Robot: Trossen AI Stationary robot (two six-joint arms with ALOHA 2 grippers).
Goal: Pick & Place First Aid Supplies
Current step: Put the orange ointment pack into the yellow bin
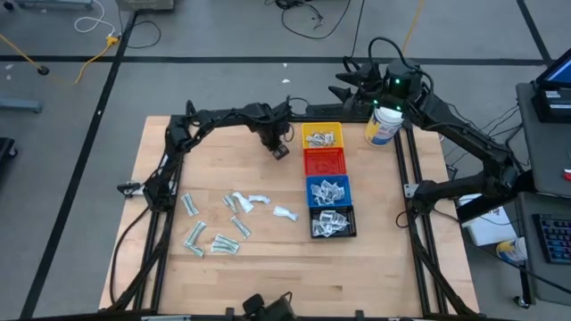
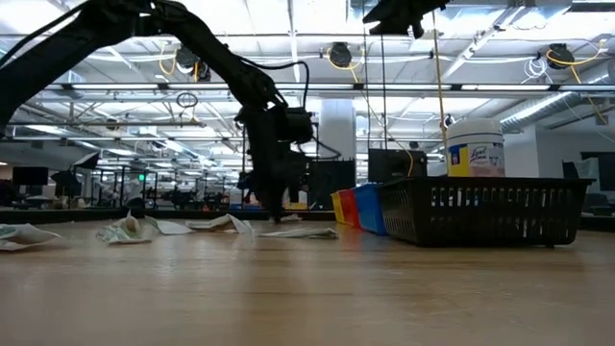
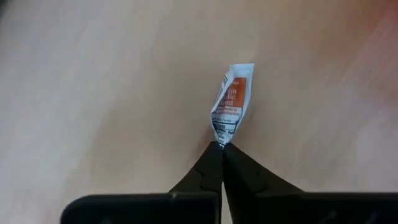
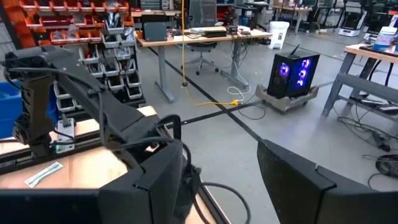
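Left hand point(image 3: 221, 149): I see it clenched on the end of a small sachet point(image 3: 232, 96), white with an orange panel and fine print; the two dark fingertips point(image 3: 208, 165) meet at the packet's lower edge.
Left hand, place: over bare wood of the surface point(image 1: 384, 250), just beside the yellow bin point(image 1: 322, 135) on the side toward the left arm; the low view shows it hanging close to the surface point(image 2: 307, 288).
Right hand point(image 1: 352, 85): released, fingers spread and holding nothing; raised beyond the far edge of the surface, near the white jar point(image 1: 384, 124) with the yellow label.
Loose supplies point(image 1: 223, 223): a scatter of pale wrappers and white packets lying on the surface, well apart from the left hand, on the side away from the bins.
Bins: four in a row, yellow bin, red bin point(image 1: 324, 161), blue bin point(image 1: 328, 191), black bin point(image 1: 332, 221), touching end to end.
Bin contents: I can see packets in the yellow, blue and black ones; the red one I cannot make out.
Jar: stands upright just beside the yellow bin.
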